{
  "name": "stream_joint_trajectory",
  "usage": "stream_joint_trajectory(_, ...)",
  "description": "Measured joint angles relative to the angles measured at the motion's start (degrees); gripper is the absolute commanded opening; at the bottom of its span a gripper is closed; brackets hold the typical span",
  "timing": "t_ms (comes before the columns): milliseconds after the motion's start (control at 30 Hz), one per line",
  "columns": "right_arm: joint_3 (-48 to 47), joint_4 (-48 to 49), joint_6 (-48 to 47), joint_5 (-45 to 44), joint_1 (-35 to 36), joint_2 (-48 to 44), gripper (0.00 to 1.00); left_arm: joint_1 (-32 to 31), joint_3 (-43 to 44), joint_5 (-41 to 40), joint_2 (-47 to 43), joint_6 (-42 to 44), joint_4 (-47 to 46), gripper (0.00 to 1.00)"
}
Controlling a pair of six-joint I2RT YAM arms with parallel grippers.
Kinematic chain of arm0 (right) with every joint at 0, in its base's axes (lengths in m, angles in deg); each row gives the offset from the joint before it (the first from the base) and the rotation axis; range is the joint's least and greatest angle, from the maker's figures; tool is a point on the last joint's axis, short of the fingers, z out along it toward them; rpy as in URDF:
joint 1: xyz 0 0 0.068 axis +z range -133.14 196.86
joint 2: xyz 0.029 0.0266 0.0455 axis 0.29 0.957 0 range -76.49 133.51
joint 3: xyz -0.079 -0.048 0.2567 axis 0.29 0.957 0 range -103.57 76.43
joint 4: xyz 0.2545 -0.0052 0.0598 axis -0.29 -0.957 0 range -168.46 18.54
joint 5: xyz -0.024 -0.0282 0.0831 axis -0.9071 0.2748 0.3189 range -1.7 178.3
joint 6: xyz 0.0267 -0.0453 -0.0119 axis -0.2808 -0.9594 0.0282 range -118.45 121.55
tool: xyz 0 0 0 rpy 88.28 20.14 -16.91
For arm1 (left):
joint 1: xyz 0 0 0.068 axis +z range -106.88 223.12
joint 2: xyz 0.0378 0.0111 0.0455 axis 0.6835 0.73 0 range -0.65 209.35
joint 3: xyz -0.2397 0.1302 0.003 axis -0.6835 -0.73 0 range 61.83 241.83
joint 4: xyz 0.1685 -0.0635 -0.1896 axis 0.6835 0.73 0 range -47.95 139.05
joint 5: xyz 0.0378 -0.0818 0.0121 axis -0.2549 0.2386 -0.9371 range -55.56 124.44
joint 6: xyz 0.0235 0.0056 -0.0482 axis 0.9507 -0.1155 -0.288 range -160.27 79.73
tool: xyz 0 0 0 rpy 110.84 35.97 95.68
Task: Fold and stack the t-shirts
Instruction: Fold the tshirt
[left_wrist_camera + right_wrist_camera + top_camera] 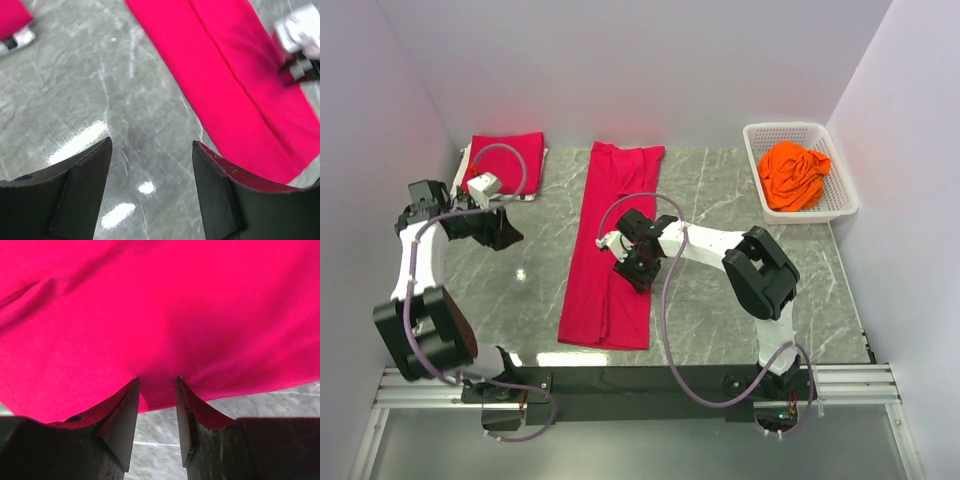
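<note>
Overhead, a red long shirt (610,290) lies folded lengthwise down the middle of the marble table (520,290), running from the back toward the near edge. A red folded shirt (510,160) sits at the back left, and an orange shirt (793,175) is bunched in the white basket (845,185) at the back right. The left gripper (500,228) hangs over bare table, well apart from the long shirt. The right gripper (632,268) is at that shirt's right edge, about halfway along.

From the left wrist, the left gripper (151,145) stands spread wide with only table (100,90) between its fingers (85,185) — nothing is held. The long shirt (235,90) crosses the upper right, and a corner of the folded shirt (12,15) shows at top left.

From the right wrist, the right gripper (157,382) has a narrow gap, and its tips meet the edge of the long shirt (160,305) — whether the cloth is pinched I cannot tell. Table (250,400) shows below the hem.
</note>
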Motion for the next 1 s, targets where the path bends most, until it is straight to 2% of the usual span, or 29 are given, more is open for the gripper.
stream_joint_trajectory(133,1.11,0.52,-2.12,-1.55,0.02,-0.59,0.42,-0.52,-2.75,-0.31,-6.40,10.71,5.49,0.65)
stream_joint_trajectory(267,4.13,1.51,-4.35,-3.91,0.02,-2.71,0.42,-1.64,-6.78,-2.91,-8.28,20.37,10.67,0.64)
stream_joint_trajectory(433,9.03,1.81,-5.99,-4.48,0.28,-7.32,0.45,-8.39,-13.66,-8.26,-11.50,28.35,13.99,0.65)
stream_joint_trajectory(600,23.45,5.46,-8.26,-4.20,1.73,-25.55,0.49,-18.84,-19.39,-11.65,-18.45,33.35,14.08,0.67)
stream_joint_trajectory(733,34.38,9.51,-14.40,-3.72,5.81,-43.17,0.50,-31.36,-24.61,-13.49,-21.40,35.41,12.66,0.66)
stream_joint_trajectory(867,42.47,14.53,-20.52,-3.39,11.67,-51.04,0.52,-40.33,-28.96,-14.14,-23.02,35.82,10.29,0.66)
stream_joint_trajectory(900,44.19,15.91,-21.57,-3.41,13.27,-51.69,0.73,-42.40,-30.03,-14.29,-23.82,35.63,9.18,0.66)
stream_joint_trajectory(933,45.66,16.79,-22.03,-3.58,15.02,-51.87,0.85,-45.07,-31.21,-14.80,-24.90,35.23,8.07,0.65)
stream_joint_trajectory(1000,47.69,18.75,-23.58,-4.22,18.43,-51.12,0.85,-48.52,-32.96,-15.26,-26.53,34.53,6.12,0.66)
